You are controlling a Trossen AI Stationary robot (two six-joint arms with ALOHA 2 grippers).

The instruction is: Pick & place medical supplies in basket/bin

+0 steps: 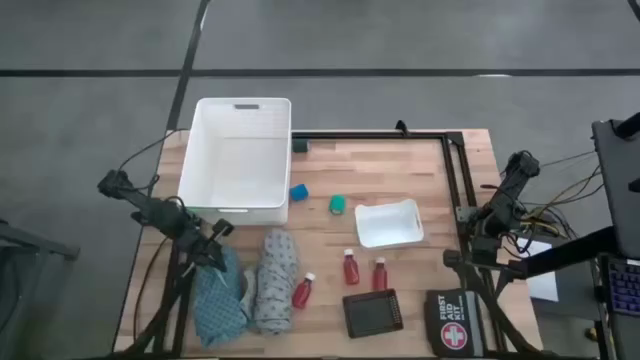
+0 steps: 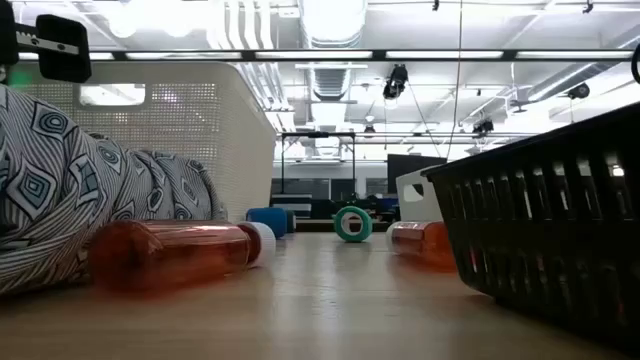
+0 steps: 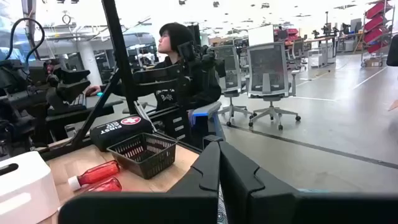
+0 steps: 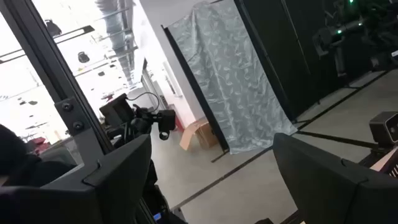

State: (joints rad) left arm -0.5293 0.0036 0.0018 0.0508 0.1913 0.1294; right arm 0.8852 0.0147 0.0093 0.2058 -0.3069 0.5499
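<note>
The large white basket [image 1: 240, 155] stands at the table's far left. To its right lie a blue piece [image 1: 298, 192] and a green piece [image 1: 338, 205]. Three red bottles [image 1: 351, 267] [image 1: 380, 274] [image 1: 302, 291] lie on their sides near the front. The teal cloth [image 1: 220, 295] and the grey patterned cloth [image 1: 275, 280] lie bunched at the front left. My left gripper [image 1: 215, 235] is shut with nothing in it, above the teal cloth's far end and pointing level toward the table's right. My right gripper [image 4: 211, 174] stands open with nothing between its fingers, at the table's right edge [image 1: 478, 222].
A small white tray [image 1: 388, 223] sits right of the middle. A small black basket [image 1: 372, 313] and a black first aid pouch [image 1: 452, 322] lie at the front right. A black frame [image 1: 455, 170] runs along the far and right sides. A person [image 3: 180, 68] sits beyond the table.
</note>
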